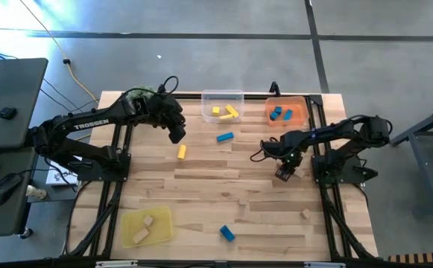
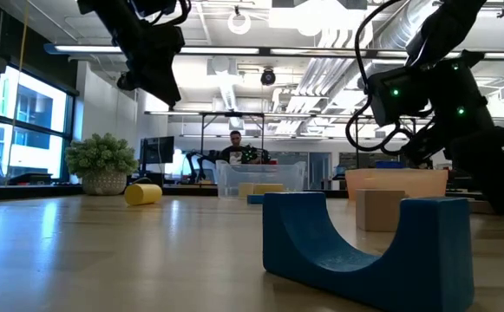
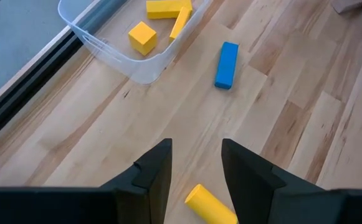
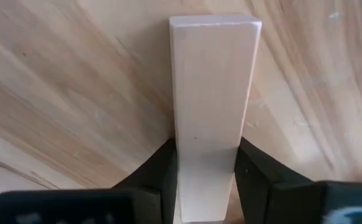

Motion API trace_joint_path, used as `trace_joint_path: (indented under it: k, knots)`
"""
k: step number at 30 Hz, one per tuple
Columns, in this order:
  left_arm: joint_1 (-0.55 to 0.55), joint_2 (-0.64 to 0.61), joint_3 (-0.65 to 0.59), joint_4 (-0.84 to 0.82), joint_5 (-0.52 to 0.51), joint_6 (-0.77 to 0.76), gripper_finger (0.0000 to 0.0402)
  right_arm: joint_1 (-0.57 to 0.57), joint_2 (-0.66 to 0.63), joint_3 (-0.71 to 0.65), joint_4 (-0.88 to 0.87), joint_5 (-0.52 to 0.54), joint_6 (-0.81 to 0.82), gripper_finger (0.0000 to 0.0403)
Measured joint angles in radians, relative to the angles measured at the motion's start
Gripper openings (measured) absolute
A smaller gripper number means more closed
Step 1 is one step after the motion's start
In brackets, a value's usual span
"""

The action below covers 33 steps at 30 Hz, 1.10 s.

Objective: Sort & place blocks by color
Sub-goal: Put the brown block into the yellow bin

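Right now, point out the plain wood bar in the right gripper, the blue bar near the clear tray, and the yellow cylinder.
plain wood bar (image 4: pixel 212 93): right wrist view, upper face.
blue bar (image 3: pixel 226 65): left wrist view, top face.
yellow cylinder (image 3: pixel 210 205): left wrist view, curved side.

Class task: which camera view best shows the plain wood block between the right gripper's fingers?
The right wrist view: the plain wood block fills it, clamped by the right gripper. The high view shows a speck under the gripper; the low view partly hides it; the left wrist view misses it.
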Motion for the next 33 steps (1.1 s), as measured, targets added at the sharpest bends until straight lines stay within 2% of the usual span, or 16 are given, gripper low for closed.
trace_joint_path:
  k: [7, 11, 19, 22, 28, 33]
  knots:
    - [0.0, 0.0, 0.0, 0.0, 0.001, 0.0, 0.0129, 0.002, 0.009, 0.054, -0.021, -0.017, 0.033, 0.01]
    - [0.0, 0.0, 0.0, -0.001, 0.03, -0.017, 0.0129, 0.003, 0.007, 0.151, -0.006, -0.018, 0.038, 0.01]
    - [-0.001, 0.0, 0.0, -0.001, 0.155, -0.065, 0.0129, 0.033, 0.006, 0.376, 0.01, 0.016, 0.056, 0.01]
    - [-0.012, 0.0, 0.0, -0.001, 0.194, -0.026, 0.0129, 0.044, 0.006, 0.466, 0.034, 0.019, 0.057, 0.01]
    - [-0.071, 0.0, 0.0, 0.004, 0.197, 0.097, 0.0129, 0.063, 0.006, 0.633, 0.073, 0.028, 0.082, 0.01]
    - [-0.146, 0.0, 0.0, 0.071, 0.198, 0.157, 0.0129, 0.082, 0.005, 0.73, 0.14, 0.028, 0.092, 0.01]
